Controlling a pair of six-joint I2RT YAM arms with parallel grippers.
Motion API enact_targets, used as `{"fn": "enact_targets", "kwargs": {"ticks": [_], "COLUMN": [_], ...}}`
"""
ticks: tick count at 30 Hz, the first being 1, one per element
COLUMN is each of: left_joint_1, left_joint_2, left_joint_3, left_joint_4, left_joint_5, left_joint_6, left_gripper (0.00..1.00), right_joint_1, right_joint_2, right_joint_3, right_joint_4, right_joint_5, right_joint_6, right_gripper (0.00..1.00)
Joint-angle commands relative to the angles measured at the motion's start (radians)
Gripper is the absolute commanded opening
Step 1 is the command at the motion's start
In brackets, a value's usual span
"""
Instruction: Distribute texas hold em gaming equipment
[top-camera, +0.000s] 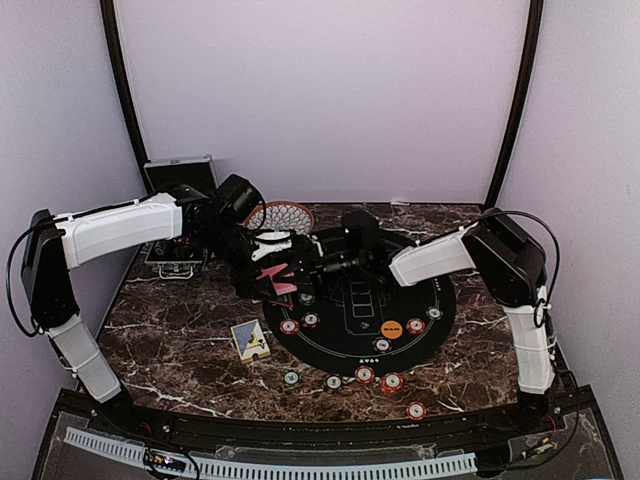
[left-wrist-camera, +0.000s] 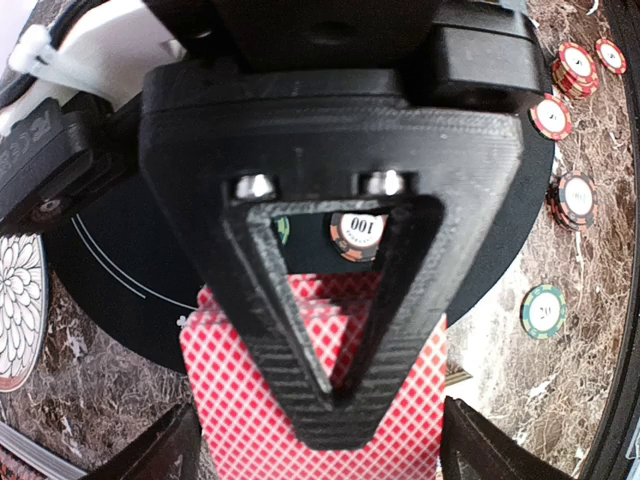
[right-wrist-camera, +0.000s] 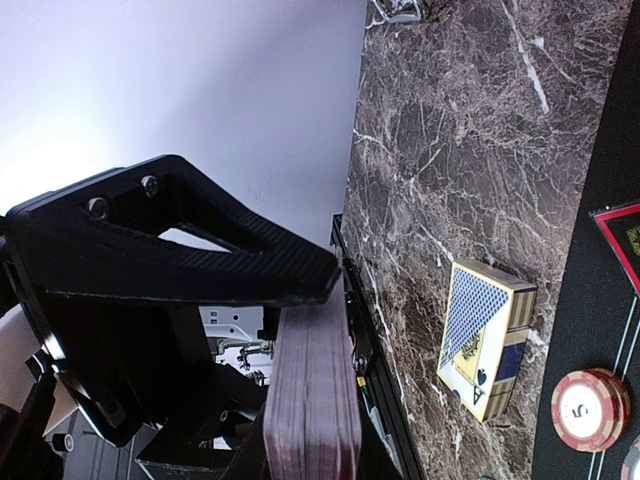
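Closest to your left wrist lens is a finger of the right tool; the fingers (left-wrist-camera: 160, 460) of the left tool (left-wrist-camera: 320, 455) stand apart on either side of the deck of red-backed playing cards (left-wrist-camera: 410, 420); whether they press on the card edges I cannot tell. You have the right tool (top-camera: 320, 262) clamped on that deck, one finger laid across the top card. The right wrist view shows the stack edge-on and thick, so I judge that few cards, if any, have left it. Both tools meet above the far-left part of the black mat (top-camera: 335, 350), with the deck held up between them. Chips are well spread: several poker chips (top-camera: 288, 326) lie on the mat toward its left and right sides, and a further row of chips (top-camera: 364, 374) sits on the tabletop (top-camera: 180, 340) just off the mat's near rim. An orange button (top-camera: 391, 327) rests on the mat right of its centre, and a red-edged marker (right-wrist-camera: 618, 235) lies at the mat's left rim. No card is seen lying on the mat or beside it. A card box (top-camera: 249, 340) stands just off the mat's near-left rim; a patterned bowl (top-camera: 280, 215) sits past its far-left rim. Finding: chip and button placement looks largely done; dealing the cards is left and looks barely begun.
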Motion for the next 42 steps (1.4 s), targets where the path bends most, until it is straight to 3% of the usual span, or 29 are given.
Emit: {"fn": "enact_targets", "kwargs": {"ticks": [1, 7, 19, 28, 33, 42], "left_joint_1": [0.004, 0.004, 0.007, 0.017, 0.017, 0.017], "left_joint_2": [0.006, 0.005, 0.013, 0.010, 0.007, 0.014], "left_joint_3": [-0.013, -0.026, -0.037, -0.013, -0.013, 0.005], "left_joint_4": [-0.039, -0.018, 0.004, 0.018, 0.013, -0.019], "left_joint_5": [0.035, 0.043, 0.011, 0.047, 0.055, 0.062], "left_joint_6": [0.019, -0.005, -0.002, -0.001, 0.002, 0.011], "left_gripper": [0.86, 0.87, 0.80, 0.64, 0.47, 0.37], "right_joint_1": [0.008, 0.007, 0.007, 0.006, 0.005, 0.007], "right_joint_2": [-0.032, -0.030, -0.032, -0.019, -0.020, -0.011], "right_joint_3": [0.002, 0.007, 0.014, 0.025, 0.042, 0.065], "right_joint_4": [0.069, 0.072, 0.063, 0.038, -0.022, -0.074], "right_joint_5": [-0.006, -0.009, -0.017, -0.016, -0.007, 0.005], "right_joint_6": [-0.003, -0.001, -0.007, -0.016, -0.055, -0.085], "right_gripper": [0.00, 0.00, 0.00, 0.00, 0.13, 0.37]}}
